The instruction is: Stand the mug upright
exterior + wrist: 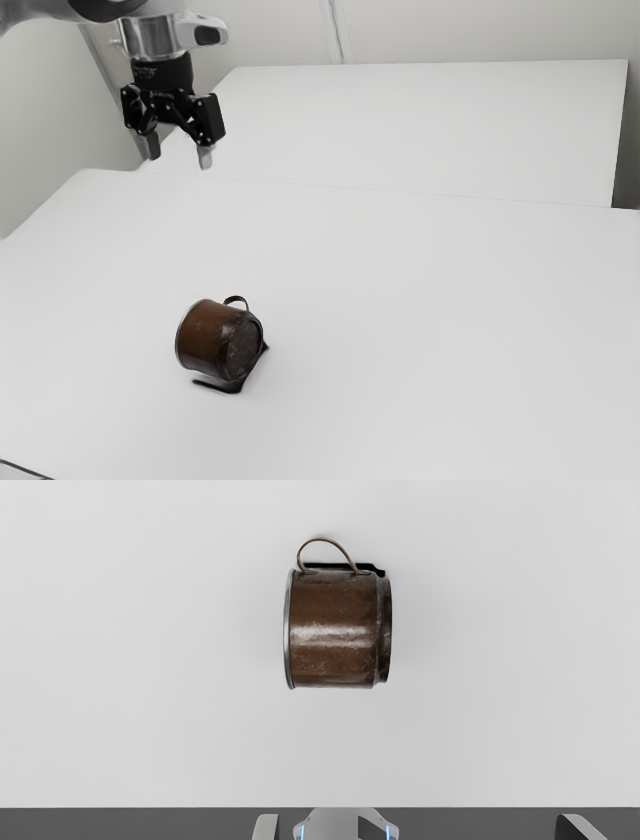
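In the exterior view, the arm [150, 36] comes in from the exterior view's upper left, and the gripper [179, 156] points down above the white table [420, 340], with its two fingers apart. The brown mug [208, 338] lies on its side on the table, nearer than the gripper and well apart from it, toward the exterior view's left. Its rim [182, 334] is toward the exterior view's left, and its round base [243, 350] faces near and toward the exterior view's right. The handle [237, 300] stands out on the far side. A dark shadow [234, 388] lies on the table along the mug's near edge. A second white surface [430, 130] stretches behind the table at the far side.

In the wrist view, the two fingertips [265, 826] stand wide apart, and the mug lies ahead of them, touching neither. Its handle loops out on the side away from the fingers, its rim and base are at opposite ends, and a bright sheen runs along its wall. Close to the fingertips, a pale body with blue strips [340, 825] shows against a dark band [125, 825] past the table's edge.
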Tool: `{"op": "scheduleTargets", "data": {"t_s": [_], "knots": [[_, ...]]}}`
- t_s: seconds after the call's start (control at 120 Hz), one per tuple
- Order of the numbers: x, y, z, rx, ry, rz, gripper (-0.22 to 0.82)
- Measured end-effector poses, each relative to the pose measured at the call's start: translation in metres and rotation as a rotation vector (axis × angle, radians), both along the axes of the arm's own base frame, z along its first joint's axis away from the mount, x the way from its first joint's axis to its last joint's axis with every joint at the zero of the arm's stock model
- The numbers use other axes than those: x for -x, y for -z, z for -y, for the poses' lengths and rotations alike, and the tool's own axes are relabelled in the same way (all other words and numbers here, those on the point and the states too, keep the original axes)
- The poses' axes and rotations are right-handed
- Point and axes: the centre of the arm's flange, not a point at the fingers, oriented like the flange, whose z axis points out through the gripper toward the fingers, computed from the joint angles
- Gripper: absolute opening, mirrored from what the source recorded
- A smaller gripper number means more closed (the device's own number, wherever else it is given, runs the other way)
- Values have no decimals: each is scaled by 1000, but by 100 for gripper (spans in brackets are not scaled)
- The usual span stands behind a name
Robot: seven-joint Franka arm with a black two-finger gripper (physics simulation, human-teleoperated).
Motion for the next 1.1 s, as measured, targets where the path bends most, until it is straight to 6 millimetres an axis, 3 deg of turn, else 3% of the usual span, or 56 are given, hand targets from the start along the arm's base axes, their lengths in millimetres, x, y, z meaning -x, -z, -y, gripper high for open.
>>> {"op": "scheduleTargets", "data": {"t_s": [0.167, 0.25, 0.342, 0.433, 0.508, 0.592, 0.667, 0.767, 0.825, 0.967, 1.1], "knots": [[-25, 19, -12, 39, -32, 66, 60], [-30, 57, -21, 84, -58, 22, 60], [-33, 100, -44, 159, -103, -11, 60], [-40, 147, -79, 246, -169, -35, 60], [-44, 172, -125, 312, -247, -23, 60], [-31, 208, -176, 395, -342, -17, 60], [-19, 239, -204, 479, -401, -4, 60], [-12, 272, -212, 591, -426, 27, 60], [-10, 281, -204, 647, -413, 51, 60], [17, 322, -183, 802, -405, 74, 60], [29, 332, -209, 863, -399, 160, 60]]}}
